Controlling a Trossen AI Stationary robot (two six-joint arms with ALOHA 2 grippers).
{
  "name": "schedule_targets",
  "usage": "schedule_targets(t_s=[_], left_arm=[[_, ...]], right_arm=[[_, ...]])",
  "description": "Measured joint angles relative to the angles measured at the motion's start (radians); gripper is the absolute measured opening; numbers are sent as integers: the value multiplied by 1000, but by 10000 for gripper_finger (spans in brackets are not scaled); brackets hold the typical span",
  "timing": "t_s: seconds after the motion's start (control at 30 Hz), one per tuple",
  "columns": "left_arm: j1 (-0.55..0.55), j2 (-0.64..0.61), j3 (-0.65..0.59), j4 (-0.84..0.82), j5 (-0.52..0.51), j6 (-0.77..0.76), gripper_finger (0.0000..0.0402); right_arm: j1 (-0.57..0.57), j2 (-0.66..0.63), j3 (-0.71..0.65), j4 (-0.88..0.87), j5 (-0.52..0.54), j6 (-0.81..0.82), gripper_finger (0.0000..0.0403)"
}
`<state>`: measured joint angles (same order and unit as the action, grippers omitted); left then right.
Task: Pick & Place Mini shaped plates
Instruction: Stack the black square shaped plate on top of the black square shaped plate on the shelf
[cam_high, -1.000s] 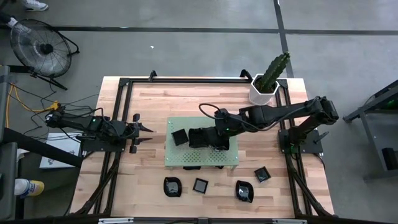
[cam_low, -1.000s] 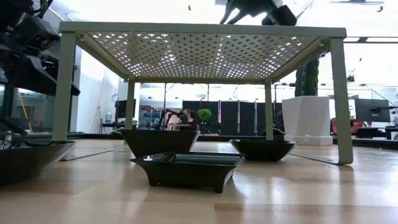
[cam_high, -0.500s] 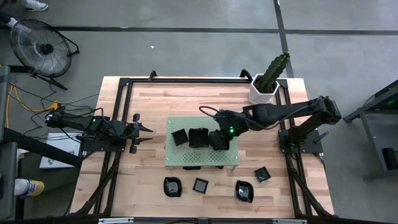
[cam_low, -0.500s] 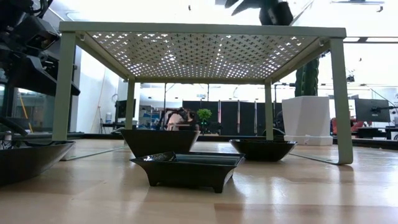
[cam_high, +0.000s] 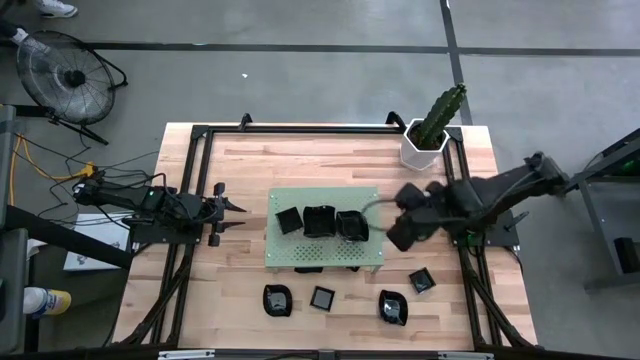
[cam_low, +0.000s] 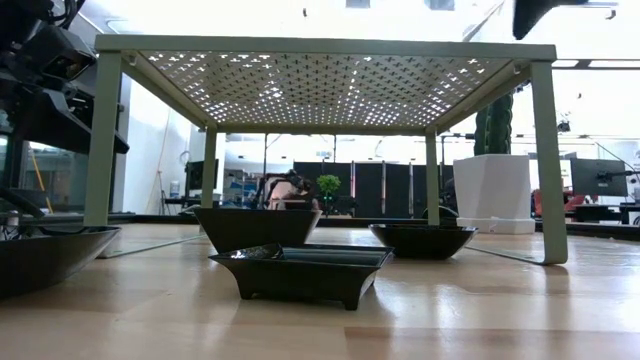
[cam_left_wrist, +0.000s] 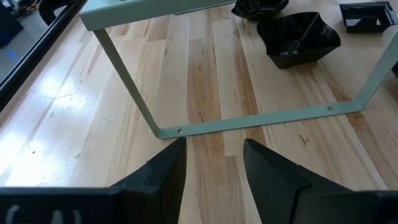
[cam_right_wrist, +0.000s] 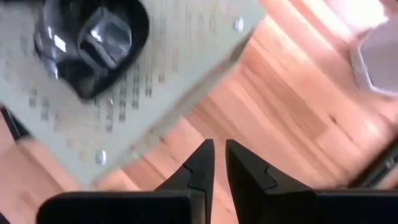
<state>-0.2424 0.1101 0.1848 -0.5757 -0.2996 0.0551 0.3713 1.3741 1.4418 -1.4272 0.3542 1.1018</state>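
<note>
Right gripper (cam_high: 397, 238) has pulled back off the green perforated metal board (cam_high: 322, 258) since the earlier frame, now hovers over bare wood just past the board's right edge, empty; its fingers (cam_right_wrist: 202, 163) are nearly together, only a narrow slit between them. Third small glossy black dish (cam_high: 351, 225), left where the gripper was, sits on the board, touching the middle black dish (cam_high: 320, 221), with a black square dish (cam_high: 289, 220) just beside that one, three in a row. More small glossy black dishes lie on the wooden surface (cam_high: 250, 170): four in front of the board, a petal-edged one (cam_high: 277, 298), a square one (cam_high: 322, 297), a rounded one (cam_high: 393, 307), a square one (cam_high: 421, 280); others under the board show in the low view. Left gripper (cam_high: 232, 214) waits near the board's left side, fingers (cam_left_wrist: 165, 171) apart, empty.
</note>
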Motion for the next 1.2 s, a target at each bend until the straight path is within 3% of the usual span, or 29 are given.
schedule_targets(t_s=[0.27, 0.4, 0.53, 0.77, 1.07, 1.2], left_arm=[[0, 0, 0, 0, 0, 0, 156], [0, 0, 0, 0, 0, 0, 156], [0, 0, 0, 0, 0, 0, 156], [0, 0, 0, 0, 0, 0, 156], [0, 0, 0, 0, 0, 0, 156], [0, 0, 0, 0, 0, 0, 156]], right_arm=[[166, 40, 0, -55, 21, 90, 39], [210, 42, -63, -56, 10, 143, 35], [243, 39, -189, -29, -56, 202, 38], [294, 39, -394, 173, -203, 217, 53], [333, 39, -530, 270, -349, 53, 74], [345, 39, -583, 291, -387, 152, 82]])
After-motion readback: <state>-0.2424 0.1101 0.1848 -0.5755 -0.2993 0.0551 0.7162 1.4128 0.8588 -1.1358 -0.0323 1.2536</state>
